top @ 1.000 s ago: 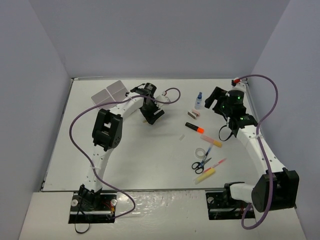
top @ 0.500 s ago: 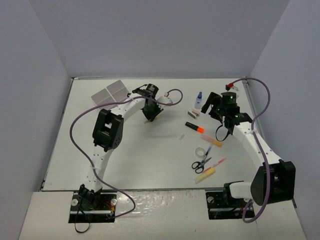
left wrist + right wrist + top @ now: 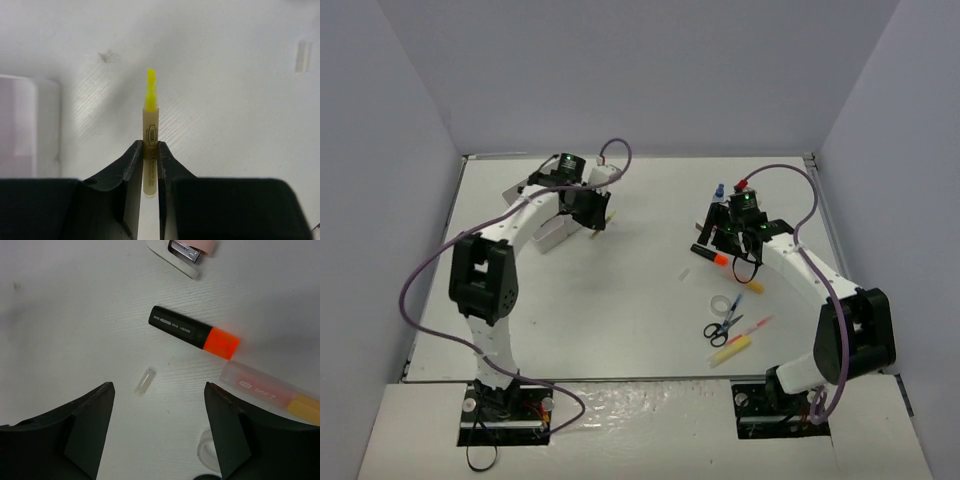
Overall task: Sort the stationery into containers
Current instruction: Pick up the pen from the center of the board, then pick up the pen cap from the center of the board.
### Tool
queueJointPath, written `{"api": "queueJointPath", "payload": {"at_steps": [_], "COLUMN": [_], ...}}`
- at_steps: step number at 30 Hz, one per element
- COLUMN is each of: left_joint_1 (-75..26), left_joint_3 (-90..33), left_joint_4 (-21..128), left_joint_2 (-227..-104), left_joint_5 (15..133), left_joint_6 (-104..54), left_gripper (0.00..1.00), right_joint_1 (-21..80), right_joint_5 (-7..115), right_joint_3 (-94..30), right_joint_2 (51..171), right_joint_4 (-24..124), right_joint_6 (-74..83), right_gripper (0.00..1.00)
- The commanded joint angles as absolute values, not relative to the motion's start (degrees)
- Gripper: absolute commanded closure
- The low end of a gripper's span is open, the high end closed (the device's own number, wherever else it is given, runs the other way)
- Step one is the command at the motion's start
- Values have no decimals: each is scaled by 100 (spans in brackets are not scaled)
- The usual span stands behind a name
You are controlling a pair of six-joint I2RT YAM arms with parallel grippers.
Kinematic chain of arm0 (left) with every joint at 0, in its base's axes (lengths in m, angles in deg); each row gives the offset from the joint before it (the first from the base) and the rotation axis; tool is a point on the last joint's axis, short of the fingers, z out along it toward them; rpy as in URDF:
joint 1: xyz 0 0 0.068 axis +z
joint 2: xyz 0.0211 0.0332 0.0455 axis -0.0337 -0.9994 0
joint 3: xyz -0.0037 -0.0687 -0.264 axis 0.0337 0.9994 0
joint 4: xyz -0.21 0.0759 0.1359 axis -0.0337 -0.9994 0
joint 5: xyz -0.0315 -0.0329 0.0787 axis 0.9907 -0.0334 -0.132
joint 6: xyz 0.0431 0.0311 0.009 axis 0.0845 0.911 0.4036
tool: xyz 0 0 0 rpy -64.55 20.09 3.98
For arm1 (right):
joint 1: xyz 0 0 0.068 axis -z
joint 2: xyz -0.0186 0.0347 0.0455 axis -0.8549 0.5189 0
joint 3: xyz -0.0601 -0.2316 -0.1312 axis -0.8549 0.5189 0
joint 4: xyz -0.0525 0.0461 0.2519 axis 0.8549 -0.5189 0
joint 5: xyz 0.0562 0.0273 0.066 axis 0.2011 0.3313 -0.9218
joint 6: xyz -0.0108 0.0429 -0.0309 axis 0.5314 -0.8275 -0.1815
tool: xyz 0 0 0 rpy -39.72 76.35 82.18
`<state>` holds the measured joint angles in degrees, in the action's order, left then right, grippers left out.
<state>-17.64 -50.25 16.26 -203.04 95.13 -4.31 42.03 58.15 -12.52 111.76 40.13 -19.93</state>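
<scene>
So the thin pen (image 3: 150,117) is sitting pinched in the left gripper (image 3: 150,150). Its long axis is running straight out in line with the jaws, and its bright yellow, stepped tip is pointing away from the wrist. The barrel is looking like smooth cream plastic with a tiny printed label, and the jaws are clenching it partway along. It's hanging over the bare, faintly scuffed white worktop (image 3: 225,90), with the rounded glossy wall of the white tray (image 3: 30,120) just off to its left in the wrist view. A little clear cap (image 3: 301,56) is lying further out. Over on the other side, the right gripper (image 3: 157,390) is hovering with its jaws spread wide, gripping nothing, above the orange-black highlighter (image 3: 192,333). That one is lying flat on a diagonal, matte black body up-left and orange cap down-right in that view. A translucent pinkish pen (image 3: 260,388) is lying at much the same slant just beside the orange end. Nearer the arm bases, the white tape roll (image 3: 722,303), black-handled scissors (image 3: 717,331) and yellow highlighter (image 3: 731,350) are resting close together.
</scene>
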Motion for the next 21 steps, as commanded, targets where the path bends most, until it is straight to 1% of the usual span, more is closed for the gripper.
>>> {"api": "queueJointPath", "payload": {"at_steps": [1, 3, 5, 8, 12, 16, 21], "left_joint_1": [-1796, -1770, -1729, -1625, -1540, -1505, -1503], "left_joint_3": [-4824, -4599, -4433, -4079, -3755, -3607, -3429], "left_joint_4": [2105, 2089, 2073, 1963, 1845, 1717, 1648], "left_joint_2": [-18487, -18075, -17517, -16759, -15716, -15139, -14787], "left_joint_5": [9433, 9238, 9083, 8713, 8322, 8030, 7950], "left_joint_6": [-803, -850, -910, -865, -760, -778, -871], "left_gripper": [100, 100, 100, 100, 100, 100, 100], "right_joint_1": [3988, 3861, 3686, 3401, 2995, 2922, 2913], "right_joint_5": [5816, 5934, 6031, 6445, 6703, 6823, 6874], "right_joint_3": [-1776, -1841, -1828, -1804, -1872, -1818, -1935], "right_joint_2": [11578, 11695, 11779, 11893, 12113, 12274, 12639], "right_joint_4": [4008, 3920, 3841, 3765, 3765, 3774, 3798], "right_joint_6": [-2306, -2402, -2451, -2536, -2709, -2799, -2908], "right_gripper": [34, 43, 43, 39, 38, 39, 41]}}
